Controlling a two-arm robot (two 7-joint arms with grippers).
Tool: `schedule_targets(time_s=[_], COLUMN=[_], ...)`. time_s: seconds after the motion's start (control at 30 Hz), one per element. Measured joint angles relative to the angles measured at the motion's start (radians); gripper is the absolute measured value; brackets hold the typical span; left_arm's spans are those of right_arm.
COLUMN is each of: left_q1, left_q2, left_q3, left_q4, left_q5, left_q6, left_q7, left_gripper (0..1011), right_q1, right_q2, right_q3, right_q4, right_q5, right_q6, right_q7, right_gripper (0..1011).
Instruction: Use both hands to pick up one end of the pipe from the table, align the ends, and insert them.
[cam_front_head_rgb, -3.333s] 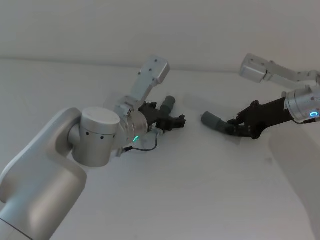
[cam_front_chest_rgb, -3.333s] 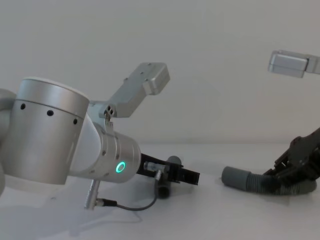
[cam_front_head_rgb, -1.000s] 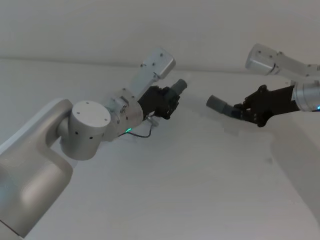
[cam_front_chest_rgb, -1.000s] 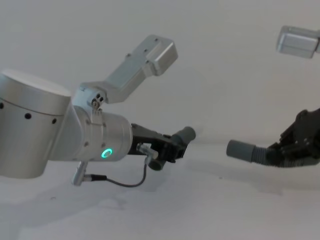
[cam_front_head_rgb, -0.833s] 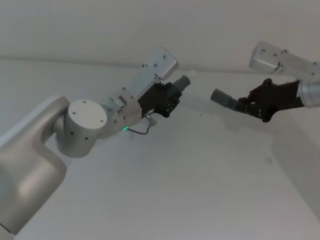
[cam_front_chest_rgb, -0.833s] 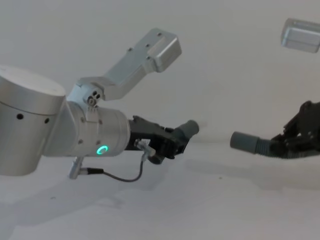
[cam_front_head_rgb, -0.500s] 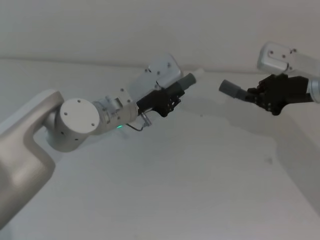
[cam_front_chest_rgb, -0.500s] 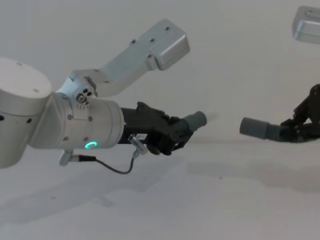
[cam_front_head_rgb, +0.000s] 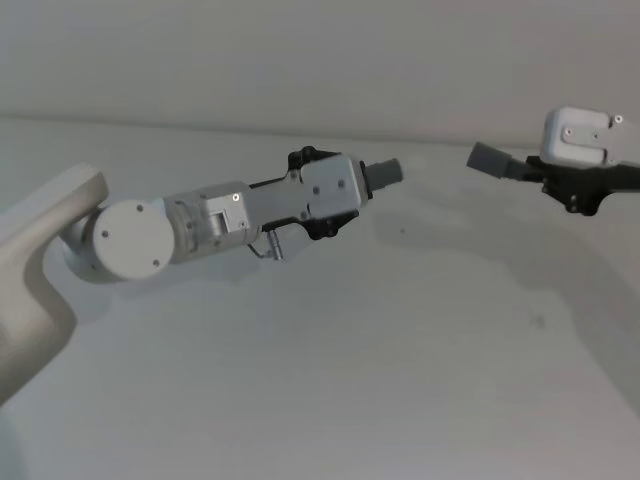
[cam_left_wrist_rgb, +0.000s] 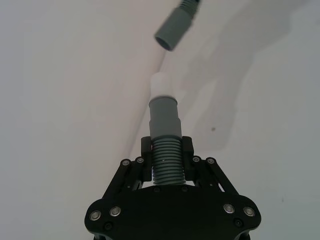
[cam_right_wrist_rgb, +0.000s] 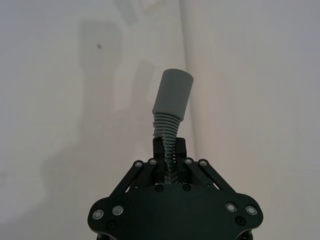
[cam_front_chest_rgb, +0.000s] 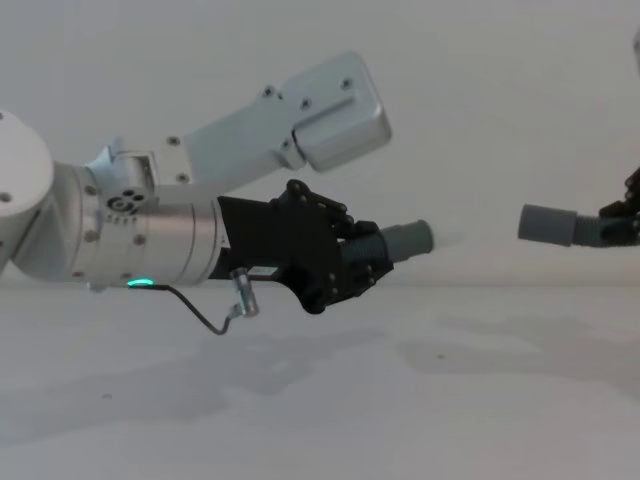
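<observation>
- Hose piece of grey ribbed plastic is hanging in the air above the plain matte white table. Its smooth grey cuff and narrower whitish tip are sticking forward out of the claw.
- The left black skeletal-fingered gripper is clamping that piece by its ribs, fingers drawn in snug on both sides.
- The second grey ribbed hose piece is also hanging off the table, over on the right, and is ending in a plain grey socket cuff.
- The right black skeletal-fingered gripper is pinching it by the ribbed stretch just behind that cuff, fingers closed tight on it.
- The two ends are pointing toward each other across a clear gap, not touching. From the left wrist, the socket cuff is lying beyond the whitish tip and a little off its line.
- The silver-grey left arm is stretching out from the left, its boxy wrist housing riding above the claw.
- Soft shadows are lying on the table beneath both arms, and a pale grey-white wall is standing behind.
</observation>
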Motion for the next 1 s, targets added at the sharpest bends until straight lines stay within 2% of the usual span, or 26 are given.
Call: schedule_targets(time_s=[0.33,0.63,0.7,0.77,0.9,1.0], left_q1=[-0.042,-0.078,-0.09,-0.096,-0.111,-0.118], left_q2=[0.07,0.122,0.14,0.15,0.173,0.185], left_q3=[0.053,0.093,0.108,0.115,0.13,0.137], left_q4=[-0.015,-0.029,-0.036,-0.039,-0.049,-0.054], left_q5=[0.132,0.259,0.31,0.333,0.397,0.427], left_q6=[-0.155,-0.284,-0.331,-0.351,-0.408,-0.435], left_q7=[-0.026,-0.03,-0.029,-0.027,-0.02,-0.016], left_gripper=[332,332,332,332,332,332], right_q1=[-0.005,-0.001,0.001,0.002,0.002,0.002], right_q2=[0.063,0.113,0.12,0.136,0.151,0.165], right_q3=[-0.022,-0.052,-0.057,-0.067,-0.076,-0.082], right_q4=[-0.044,-0.074,-0.079,-0.093,-0.108,-0.125], right_q5=[-0.113,-0.211,-0.226,-0.251,-0.267,-0.273], right_q6=[-0.106,-0.2,-0.219,-0.256,-0.293,-0.33], right_q7=[-0.037,-0.036,-0.032,-0.024,-0.016,-0.005], right_gripper=[125,125,125,125,125,125])
